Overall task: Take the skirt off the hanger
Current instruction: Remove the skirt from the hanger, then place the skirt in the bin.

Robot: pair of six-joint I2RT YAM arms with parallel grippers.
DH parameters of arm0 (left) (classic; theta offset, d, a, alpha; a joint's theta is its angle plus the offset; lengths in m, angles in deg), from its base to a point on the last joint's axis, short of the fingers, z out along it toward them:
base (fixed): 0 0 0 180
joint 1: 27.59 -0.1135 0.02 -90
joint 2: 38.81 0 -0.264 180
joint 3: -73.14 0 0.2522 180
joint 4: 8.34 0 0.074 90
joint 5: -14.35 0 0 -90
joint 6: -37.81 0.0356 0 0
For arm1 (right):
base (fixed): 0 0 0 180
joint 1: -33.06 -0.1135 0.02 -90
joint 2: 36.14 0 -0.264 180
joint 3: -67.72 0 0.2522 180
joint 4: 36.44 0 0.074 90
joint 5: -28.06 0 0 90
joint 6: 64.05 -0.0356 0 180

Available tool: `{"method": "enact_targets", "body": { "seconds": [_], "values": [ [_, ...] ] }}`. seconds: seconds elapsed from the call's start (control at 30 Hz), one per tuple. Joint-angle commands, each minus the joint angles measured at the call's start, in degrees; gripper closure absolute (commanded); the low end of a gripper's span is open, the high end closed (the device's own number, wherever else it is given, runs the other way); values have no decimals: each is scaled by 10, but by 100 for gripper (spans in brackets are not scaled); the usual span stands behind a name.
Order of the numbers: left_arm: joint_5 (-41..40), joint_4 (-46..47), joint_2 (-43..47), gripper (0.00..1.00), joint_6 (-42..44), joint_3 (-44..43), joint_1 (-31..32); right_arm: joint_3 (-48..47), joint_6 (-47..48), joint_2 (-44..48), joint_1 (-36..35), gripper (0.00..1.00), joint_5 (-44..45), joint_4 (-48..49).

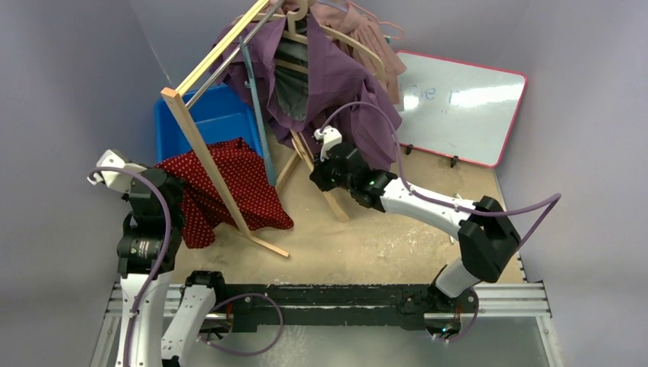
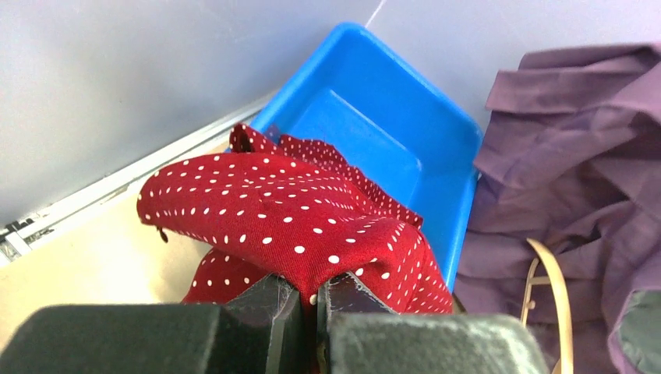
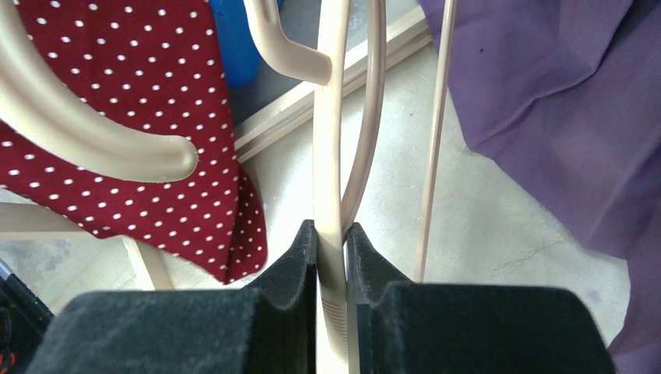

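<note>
The red skirt (image 1: 237, 180) with white dots hangs from my left gripper in front of the blue bin. It also shows in the left wrist view (image 2: 288, 210). My left gripper (image 2: 312, 292) is shut on a fold of the skirt and is at the skirt's left edge in the top view (image 1: 164, 183). My right gripper (image 1: 327, 170) is shut on a bar of the cream hanger (image 3: 331, 156), its fingertips meeting on it (image 3: 331, 234). The skirt (image 3: 148, 101) hangs behind the hanger's curved arm (image 3: 86, 132), to the left.
A blue bin (image 1: 221, 115) stands at the back left. A wooden clothes rack (image 1: 206, 153) leans across it. Purple shirts (image 1: 336, 84) hang on hangers from the rack. A whiteboard (image 1: 466, 107) lies at the back right. Another hanger (image 2: 557, 288) shows by the purple cloth.
</note>
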Motion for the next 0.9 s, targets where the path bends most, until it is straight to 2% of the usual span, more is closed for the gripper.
{"method": "enact_targets", "body": {
  "seconds": [0.0,0.1,0.2,0.27,0.4,0.5,0.67,0.87],
  "values": [
    [-56,51,-24,100,15,-78,-1,-5,10,30,2,100,-7,53],
    [-43,66,-53,100,-7,-119,-1,-1,14,36,2,100,-18,59],
    [24,75,-104,100,-46,-163,-1,6,17,45,2,100,-23,67],
    [31,79,-135,100,-63,-184,-1,9,19,52,2,100,-23,68],
    [63,110,-196,100,-60,-221,-1,16,21,66,2,100,-22,68],
    [98,100,-247,100,-68,-267,-9,21,21,77,2,100,-21,66],
    [229,158,-285,100,-120,-270,-123,30,17,93,2,100,-26,70],
    [415,282,-381,100,-196,-298,-190,33,15,94,3,100,-27,73]
  ]
}}
